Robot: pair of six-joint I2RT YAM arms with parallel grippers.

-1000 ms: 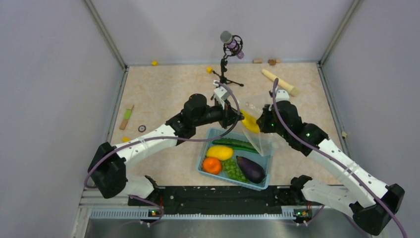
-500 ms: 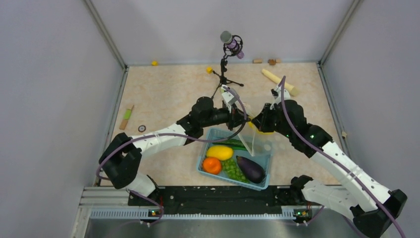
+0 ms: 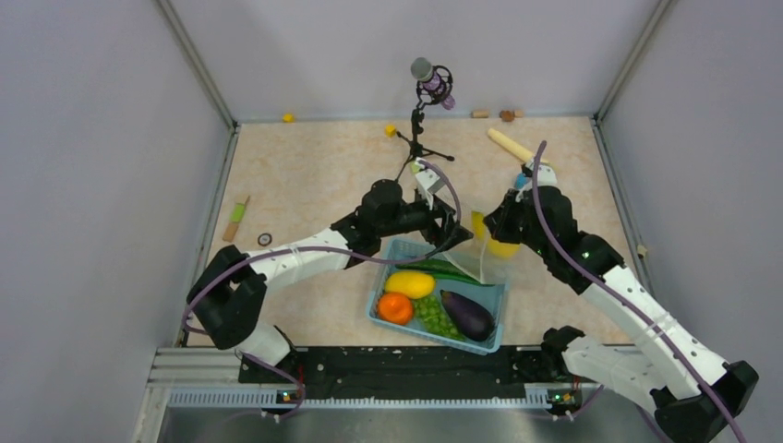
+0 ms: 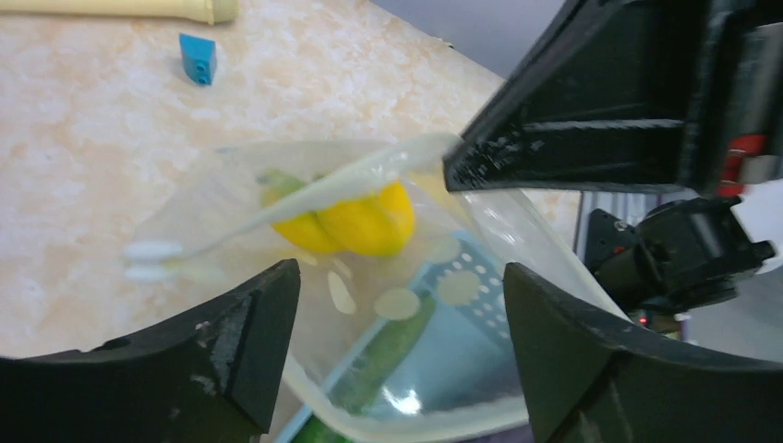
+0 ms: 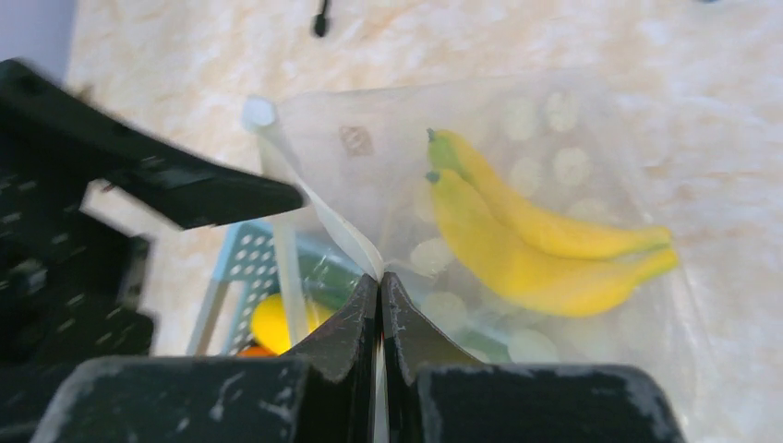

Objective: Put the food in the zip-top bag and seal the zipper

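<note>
Over the far rim of the blue basket [image 3: 377, 309], top view: zip-top bag [image 3: 475, 258] holding two bananas [image 3: 503, 247] | left wrist: left gripper [image 4: 399, 277] spread wide apart, zipper [image 4: 305, 198] just ahead of it | right wrist: right gripper [image 5: 379, 281] pinched shut on the zipper.

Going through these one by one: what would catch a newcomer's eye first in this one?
The clear bag is held up mid-table between the two arms, by the far end of the blue basket, with two yellow bananas inside it. The right gripper is shut on the bag's mouth edge, and the left gripper is open with the bag between its fingers. An orange and an eggplant lie in the basket.
</note>
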